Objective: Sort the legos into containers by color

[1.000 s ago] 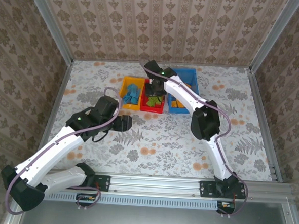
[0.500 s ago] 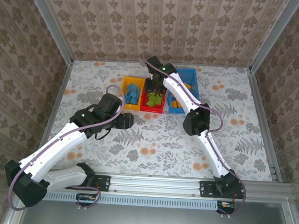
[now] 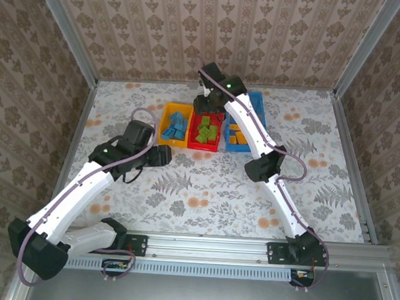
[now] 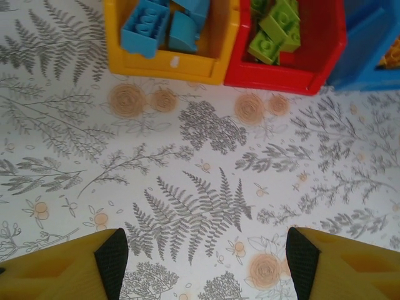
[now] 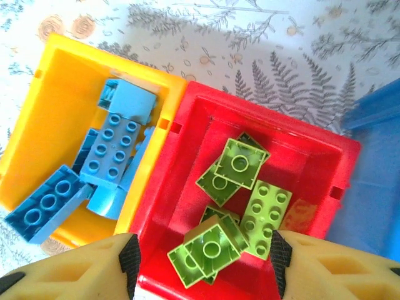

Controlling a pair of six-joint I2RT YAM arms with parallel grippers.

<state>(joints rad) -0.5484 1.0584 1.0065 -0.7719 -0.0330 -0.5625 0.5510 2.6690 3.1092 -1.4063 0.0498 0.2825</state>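
Observation:
Three containers stand side by side at the far middle of the table: a yellow bin (image 3: 176,125) with blue legos (image 5: 112,150), a red bin (image 3: 206,142) with green legos (image 5: 240,165), and a blue bin (image 3: 251,112) with orange legos (image 3: 238,137). My right gripper (image 5: 203,262) hangs open above the red bin (image 5: 187,181); a green brick (image 5: 215,247) lies loose in the bin below it, clear of both pads. In the top view the right gripper (image 3: 204,107) is at the bin's far end. My left gripper (image 4: 206,262) is open over bare tablecloth, in front of the yellow bin (image 4: 169,62) and red bin (image 4: 281,78).
The table wears a white cloth printed with grey ferns and orange flowers (image 4: 206,200). Metal rails (image 3: 352,159) and wallpapered walls close in the table on three sides. In the top view the left gripper (image 3: 164,156) sits just in front of the yellow bin's near left corner.
My right gripper has opened and drawn up and back from the red bin, leaving the green legos in view. The left arm has shifted a little left.

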